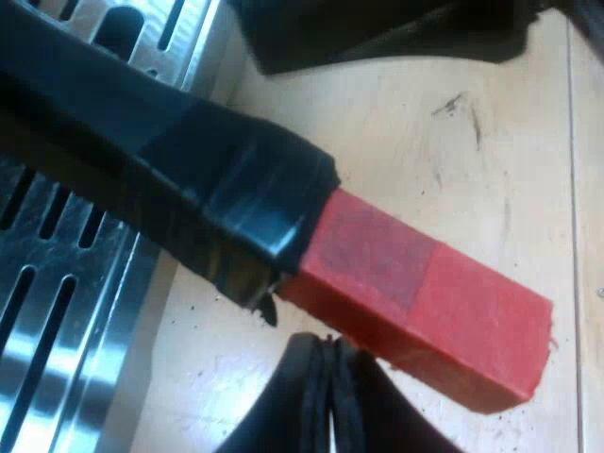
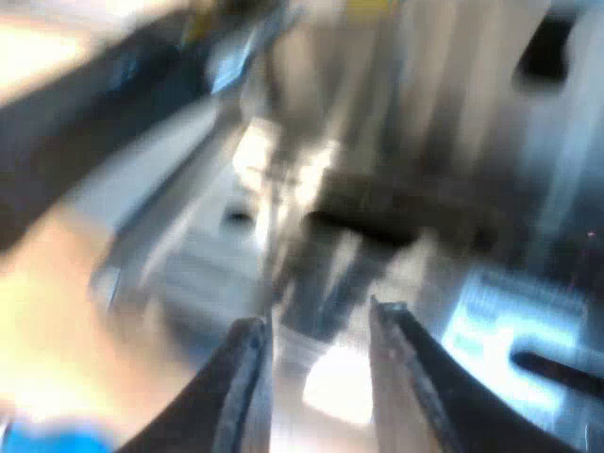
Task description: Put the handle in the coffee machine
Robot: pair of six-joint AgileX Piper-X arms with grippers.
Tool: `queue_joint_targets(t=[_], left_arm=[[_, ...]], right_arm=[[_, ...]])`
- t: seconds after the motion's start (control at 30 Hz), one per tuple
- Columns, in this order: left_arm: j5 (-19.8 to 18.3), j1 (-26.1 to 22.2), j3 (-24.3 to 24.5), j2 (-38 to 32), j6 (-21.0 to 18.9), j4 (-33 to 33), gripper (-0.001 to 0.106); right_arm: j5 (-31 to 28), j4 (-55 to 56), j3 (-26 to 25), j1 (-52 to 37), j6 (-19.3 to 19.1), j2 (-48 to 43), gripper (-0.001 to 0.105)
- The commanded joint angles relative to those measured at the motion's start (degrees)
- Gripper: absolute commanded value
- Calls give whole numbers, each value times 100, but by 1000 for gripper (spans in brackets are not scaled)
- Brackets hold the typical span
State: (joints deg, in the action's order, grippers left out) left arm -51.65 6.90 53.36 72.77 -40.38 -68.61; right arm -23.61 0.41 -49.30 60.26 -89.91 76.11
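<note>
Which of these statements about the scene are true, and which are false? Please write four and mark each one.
1. The dark handle ends in a red end. True.
2. The right end effector is shut on a mug. False: its fingers stand apart and grip nothing.
3. The handle's dark part passes over a slotted metal drip tray. True.
4. The table is covered with green cloth. False: it is a pale, wood-coloured surface with dark specks.
</note>
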Motion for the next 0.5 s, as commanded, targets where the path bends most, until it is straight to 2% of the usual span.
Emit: queue_joint_targets(t=[0.03,0.17,0.23,0.27,0.3,0.33,0.4,0.43,0.5], left_arm=[[-466,343,30,-79,-354,136,0],[-15,600,30,-79,-891,452,0],[235,769,30,-79,-1367,723,0],[276,798,30,-79,-1458,777,0],[379,878,30,-79,-1643,893,0],[412,902,30,-79,-1678,909,0],[633,1061,30,-79,-2139,1119,0],[733,1153,30,-79,-2334,1196,0],[923,1307,30,-79,-2645,1290,0]], right_arm=[[478,740,-3,-5,26,-476,30],[594,1145,-3,6,26,-931,30],[624,1296,-3,6,26,-1151,31],[649,1334,-3,6,26,-1197,33],[668,1484,-3,6,26,-1382,45],[667,1504,-3,6,26,-1434,49],[667,1569,-3,6,26,-1605,63],[667,1569,-3,6,26,-1668,68],[667,1569,-3,6,15,-1721,69]])
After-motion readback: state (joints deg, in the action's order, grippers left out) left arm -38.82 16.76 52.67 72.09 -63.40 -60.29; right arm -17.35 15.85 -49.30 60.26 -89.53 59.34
